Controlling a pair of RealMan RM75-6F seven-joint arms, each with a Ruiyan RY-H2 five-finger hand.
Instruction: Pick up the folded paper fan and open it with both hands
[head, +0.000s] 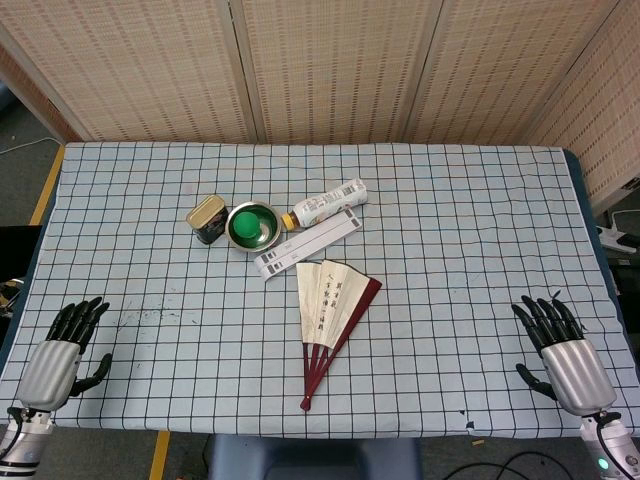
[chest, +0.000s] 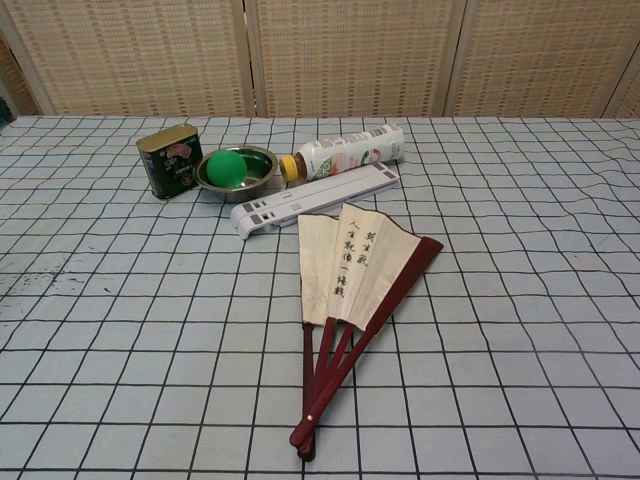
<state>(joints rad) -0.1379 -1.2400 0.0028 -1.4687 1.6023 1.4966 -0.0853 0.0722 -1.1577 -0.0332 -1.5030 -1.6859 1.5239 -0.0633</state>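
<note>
A paper fan (head: 334, 311) with cream leaves, black writing and dark red ribs lies partly spread on the checked tablecloth, its pivot toward the front edge. The chest view shows the fan (chest: 350, 290) in the middle, with no hand near it. My left hand (head: 66, 345) is held open above the table's front left corner, fingers apart and holding nothing. My right hand (head: 561, 346) is held open above the front right corner, likewise holding nothing. Both hands are far from the fan and appear only in the head view.
Behind the fan lie a white ruler-like strip (head: 308, 243), a plastic bottle (head: 327, 203) on its side, a metal bowl (head: 252, 225) holding a green ball, and a small tin (head: 207, 217). Woven screens (head: 330, 65) stand behind the table.
</note>
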